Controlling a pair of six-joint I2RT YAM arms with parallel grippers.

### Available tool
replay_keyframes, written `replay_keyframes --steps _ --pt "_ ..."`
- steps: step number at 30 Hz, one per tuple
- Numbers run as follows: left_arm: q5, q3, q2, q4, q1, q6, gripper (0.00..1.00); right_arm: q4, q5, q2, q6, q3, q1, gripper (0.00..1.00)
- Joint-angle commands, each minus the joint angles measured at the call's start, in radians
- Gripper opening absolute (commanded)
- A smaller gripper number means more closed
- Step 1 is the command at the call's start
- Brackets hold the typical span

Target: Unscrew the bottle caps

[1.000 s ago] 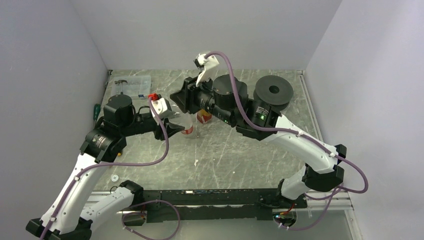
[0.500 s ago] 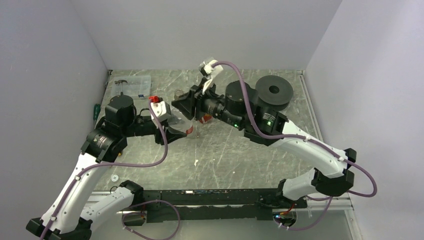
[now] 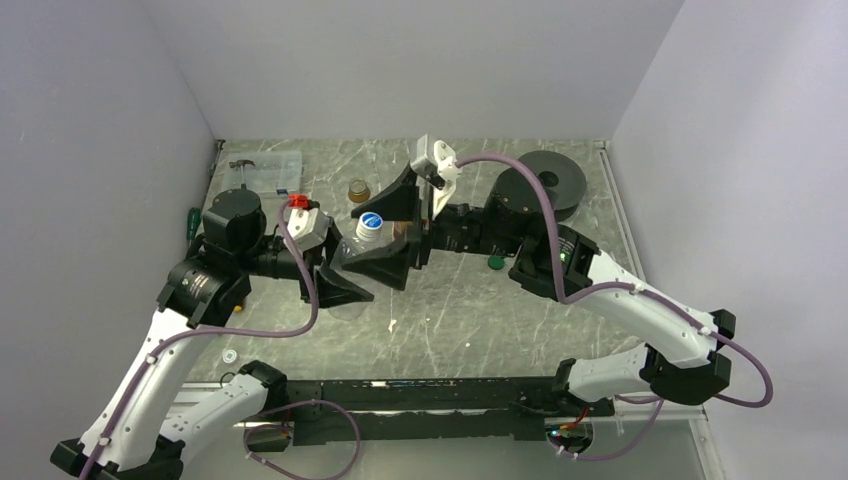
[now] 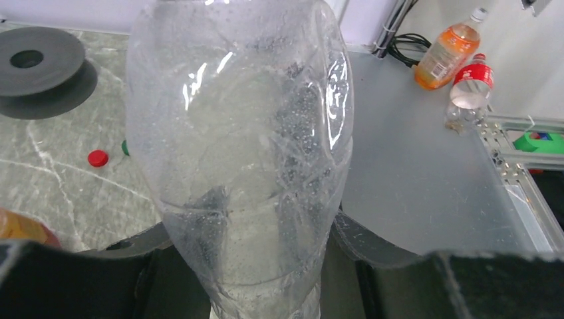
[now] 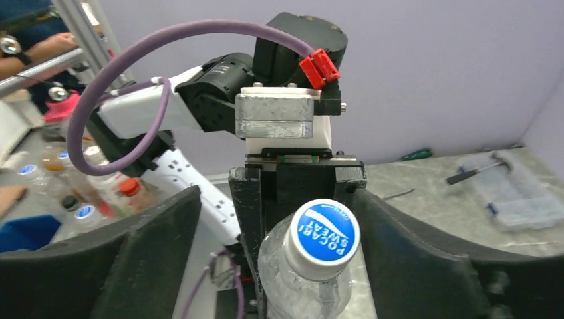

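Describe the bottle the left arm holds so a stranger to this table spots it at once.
From the big black spool at the back right of the table, look left to the middle. The bottle sits clamped in the left gripper, its top between the right gripper's open fingers. Unlike the amber bottle behind it, it is clear with a blue-and-white cap.

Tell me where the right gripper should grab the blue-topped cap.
Grip the cap's round side wall, coming in from the side, across the bottle's axis. The left gripper clamps the bottle body, cap facing up by the right gripper, whose open fingers flank it, so closing there likely suits twisting.
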Motion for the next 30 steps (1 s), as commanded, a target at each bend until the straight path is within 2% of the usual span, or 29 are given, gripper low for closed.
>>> replay_keyframes --steps 1,3,6,11,17,25,30 --pt "-0.067 0.038 0.001 0.018 0.012 -0.005 0.00 0.002 0.194 -0.068 -0.001 0.007 0.007 0.97" --pt "-0.157 0.031 -0.004 0.016 0.012 0.019 0.00 0.002 0.352 -0.075 0.041 0.008 0.007 1.00" --pt "-0.297 0.023 -0.004 0.014 0.012 0.063 0.00 -0.099 0.548 -0.015 0.109 0.096 0.007 0.97" --pt "-0.439 0.010 -0.003 0.028 0.012 0.106 0.00 -0.348 0.660 0.140 0.176 0.298 0.014 0.86" --pt "-0.488 0.002 -0.009 0.029 0.012 0.128 0.00 -0.336 0.659 0.153 0.192 0.292 0.015 0.73" --pt "-0.497 -0.007 -0.003 0.028 0.013 0.130 0.00 -0.286 0.654 0.131 0.200 0.255 0.015 0.35" --pt "-0.489 -0.010 -0.003 0.022 0.012 0.130 0.00 -0.272 0.648 0.126 0.200 0.240 0.015 0.15"
